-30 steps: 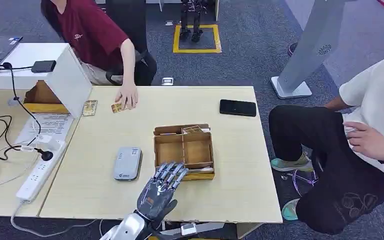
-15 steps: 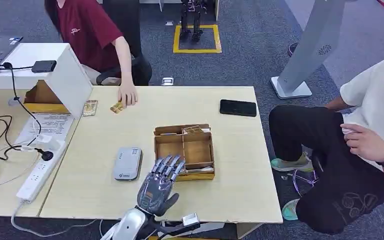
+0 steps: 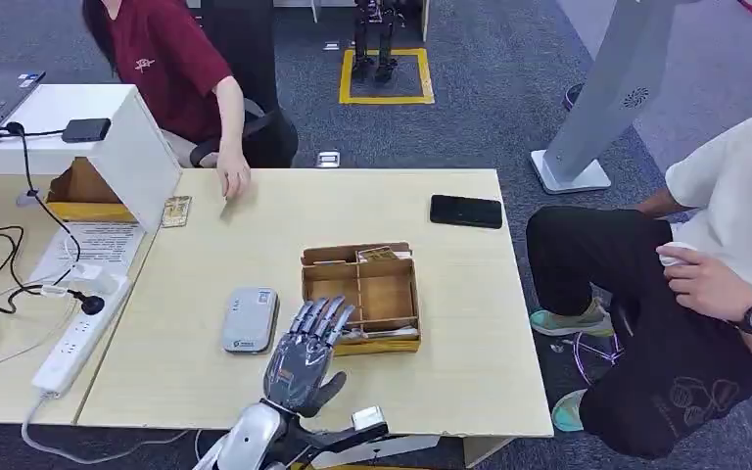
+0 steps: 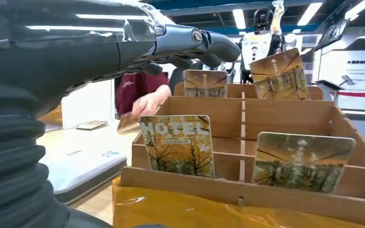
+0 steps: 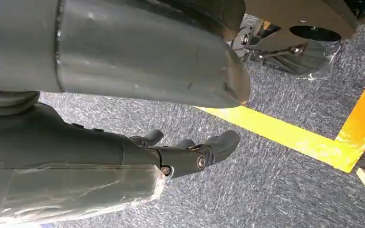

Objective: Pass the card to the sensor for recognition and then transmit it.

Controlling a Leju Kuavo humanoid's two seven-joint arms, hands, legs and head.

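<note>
L hand [image 3: 301, 360] hovered over the desk [image 3: 470, 323] near its front edge, fingers [image 3: 315, 321] spread wide & straight, holding nothing, tips at the front-left corner of the wooden card box [image 3: 360, 291]. Key relation: box lay just ahead and slightly right of the fingers; cards stood upright in its compartments, faces toward the front edge, long axis running along that edge. In L wrist view the nearest card, the "MOTEL" card [image 4: 177, 145], sat in the front-left compartment directly beyond the fingers, a second card [image 4: 302, 161] in the compartment beside it, two more at the back. No contact w/ box or cards visible. Sensor, the grey reader [image 3: 250, 319], lay flat just left of the hand, apart from the box. R hand [image 5: 190, 154] hung by the floor w/ fingers open and nearly straight, nothing in them; L hand clearly nearer. Judgement: reach stage, grasp not yet made; next move likely needs fingers dropping onto the front-left card's top edge. Person's hand [image 3: 235, 182] was at the desk's far-left edge.
</note>
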